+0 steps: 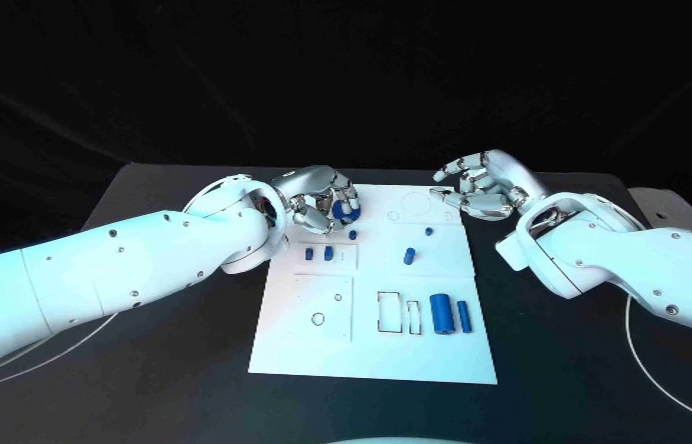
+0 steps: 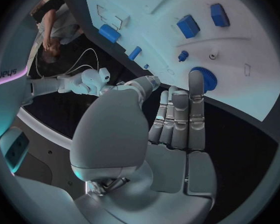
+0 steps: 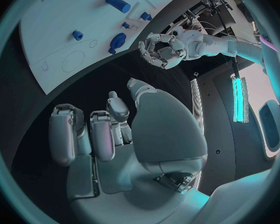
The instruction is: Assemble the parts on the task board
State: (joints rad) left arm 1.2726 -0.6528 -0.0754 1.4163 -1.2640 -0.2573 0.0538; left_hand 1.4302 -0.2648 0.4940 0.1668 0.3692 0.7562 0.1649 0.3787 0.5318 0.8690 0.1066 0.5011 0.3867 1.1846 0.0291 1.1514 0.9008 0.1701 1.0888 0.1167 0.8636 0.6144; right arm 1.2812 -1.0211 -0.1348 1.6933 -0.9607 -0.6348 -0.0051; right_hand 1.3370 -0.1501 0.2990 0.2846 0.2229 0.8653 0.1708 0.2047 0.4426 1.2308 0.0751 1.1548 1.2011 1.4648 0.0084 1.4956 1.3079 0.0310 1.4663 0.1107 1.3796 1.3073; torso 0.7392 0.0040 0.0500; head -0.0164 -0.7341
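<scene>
While blue parts [image 1: 450, 313] lie on the task board [image 1: 375, 354], both robot hands hover.

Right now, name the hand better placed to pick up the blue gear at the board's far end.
Left. The left hand hovers directly at the blue gear, fingertips beside it. The right hand holds nothing and sits off the task board's far right corner, farther away.

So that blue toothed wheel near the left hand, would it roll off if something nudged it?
Probably not while it lies as it does: the blue toothed wheel seems to lie flat on the task board. Set on edge, its round shape could roll. It looks small, stiff and likely light, and its teeth may help the left hand grip it.
</scene>
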